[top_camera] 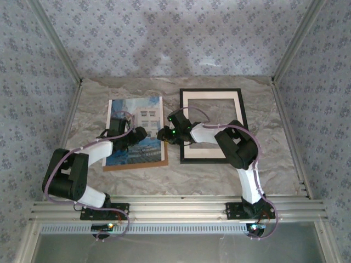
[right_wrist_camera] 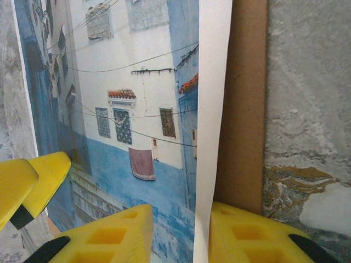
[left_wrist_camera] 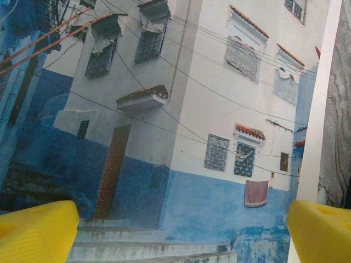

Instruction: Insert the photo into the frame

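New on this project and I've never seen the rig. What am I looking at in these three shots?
Two small robot arms are bolted at the near edge of a table. The wide shot comes from a fixed camera above and behind them. The other two come from a camera on each wrist, so the yellow shapes at the bottom are that arm's own claw fingers.

On the table lie a black frame on the right and, on the left, a photo of blue-and-white buildings resting on a brown backing board.

The left claw hangs wide open over the photo, holding nothing. The right claw straddles the photo's white right border, one finger on either side. A gap shows, so it is not clamped yet.
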### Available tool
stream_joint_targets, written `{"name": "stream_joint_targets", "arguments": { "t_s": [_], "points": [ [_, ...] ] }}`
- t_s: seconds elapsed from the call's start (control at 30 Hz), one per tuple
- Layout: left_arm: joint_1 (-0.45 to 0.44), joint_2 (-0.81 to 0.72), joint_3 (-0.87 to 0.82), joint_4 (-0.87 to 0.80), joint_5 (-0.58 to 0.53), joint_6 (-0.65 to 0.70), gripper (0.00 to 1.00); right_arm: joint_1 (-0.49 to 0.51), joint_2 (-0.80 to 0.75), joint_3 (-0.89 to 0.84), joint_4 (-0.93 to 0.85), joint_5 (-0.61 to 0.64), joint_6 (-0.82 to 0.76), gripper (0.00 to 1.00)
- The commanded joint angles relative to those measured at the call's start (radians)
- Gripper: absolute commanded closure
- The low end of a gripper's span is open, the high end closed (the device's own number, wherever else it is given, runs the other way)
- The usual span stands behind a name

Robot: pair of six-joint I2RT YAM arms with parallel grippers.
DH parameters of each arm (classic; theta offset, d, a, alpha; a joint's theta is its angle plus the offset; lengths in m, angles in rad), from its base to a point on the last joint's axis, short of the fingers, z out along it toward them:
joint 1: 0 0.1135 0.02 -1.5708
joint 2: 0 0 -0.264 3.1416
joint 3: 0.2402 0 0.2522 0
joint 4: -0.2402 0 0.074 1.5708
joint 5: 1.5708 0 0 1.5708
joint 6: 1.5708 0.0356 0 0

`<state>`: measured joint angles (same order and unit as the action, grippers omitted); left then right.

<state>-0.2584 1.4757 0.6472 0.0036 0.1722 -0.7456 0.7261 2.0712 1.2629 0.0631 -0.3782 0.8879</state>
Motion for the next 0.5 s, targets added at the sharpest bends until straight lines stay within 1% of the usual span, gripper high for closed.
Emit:
{"name": "stream_joint_targets", "arguments": {
  "t_s": [0.0, 0.07, 0.23, 0.3, 0.47],
  "points": [
    [-0.014, 0.028, -0.007, -0.034, 0.051, -0.005, 0.01, 0.009, 0.023, 0.021, -0.020, 0.004, -0.015, 0.74],
    [-0.012, 0.024, -0.006, -0.037, 0.047, -0.003, 0.01, 0.000, 0.018, 0.021, -0.018, 0.003, -0.021, 0.82],
    [-0.009, 0.014, 0.019, -0.071, 0.031, 0.028, 0.02, -0.020, 0.006, 0.026, -0.020, -0.008, -0.040, 0.94],
    [-0.004, -0.006, 0.045, -0.104, 0.007, 0.062, 0.01, -0.028, -0.006, 0.029, -0.024, -0.010, -0.058, 1.00],
    [-0.004, -0.096, 0.111, -0.188, -0.132, 0.140, 0.01, -0.071, -0.051, 0.013, -0.030, -0.030, -0.104, 1.00]
  ]
}}
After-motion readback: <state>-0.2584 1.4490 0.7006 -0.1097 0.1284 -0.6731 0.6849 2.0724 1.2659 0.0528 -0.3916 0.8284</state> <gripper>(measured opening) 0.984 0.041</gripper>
